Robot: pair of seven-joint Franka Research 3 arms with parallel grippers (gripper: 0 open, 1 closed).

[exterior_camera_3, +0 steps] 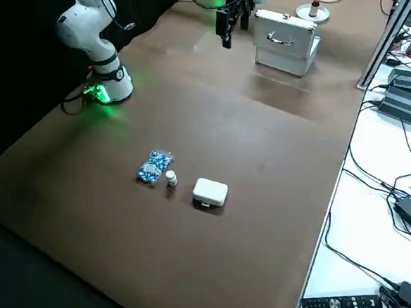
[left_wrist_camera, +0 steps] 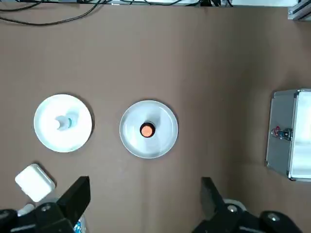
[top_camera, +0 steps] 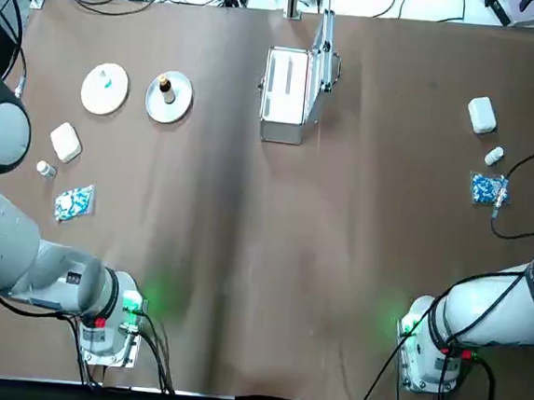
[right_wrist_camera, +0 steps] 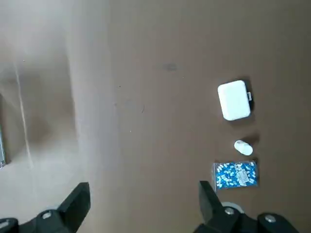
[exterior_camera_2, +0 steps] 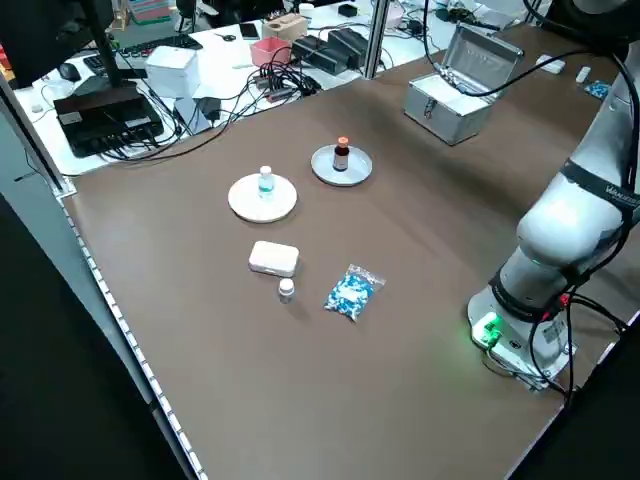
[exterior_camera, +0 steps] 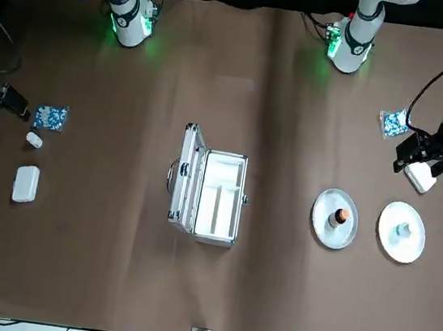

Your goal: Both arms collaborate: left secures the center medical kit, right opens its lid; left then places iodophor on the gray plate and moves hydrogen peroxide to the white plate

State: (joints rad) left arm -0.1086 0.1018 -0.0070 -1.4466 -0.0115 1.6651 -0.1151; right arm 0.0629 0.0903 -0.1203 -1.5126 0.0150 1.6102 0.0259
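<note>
The medical kit (top_camera: 285,97) stands at the table's far centre, its lid (top_camera: 323,50) raised upright and its white inside showing. To its left, the iodophor (top_camera: 166,86), a brown bottle with an orange cap, stands on the gray plate (top_camera: 178,108). The hydrogen peroxide (top_camera: 106,81), a small clear bottle, stands on the white plate (top_camera: 93,99) to the left of it. My left gripper (left_wrist_camera: 144,194) hangs open, high above the table near both plates, holding nothing. My right gripper (right_wrist_camera: 143,196) is open and empty too, high over the table's right side.
A white box (top_camera: 65,141), a small vial (top_camera: 45,169) and a blue pill packet (top_camera: 73,202) lie on the left. A matching box (top_camera: 481,114), vial (top_camera: 493,156) and packet (top_camera: 486,189) lie on the right. Cables run along the far edge.
</note>
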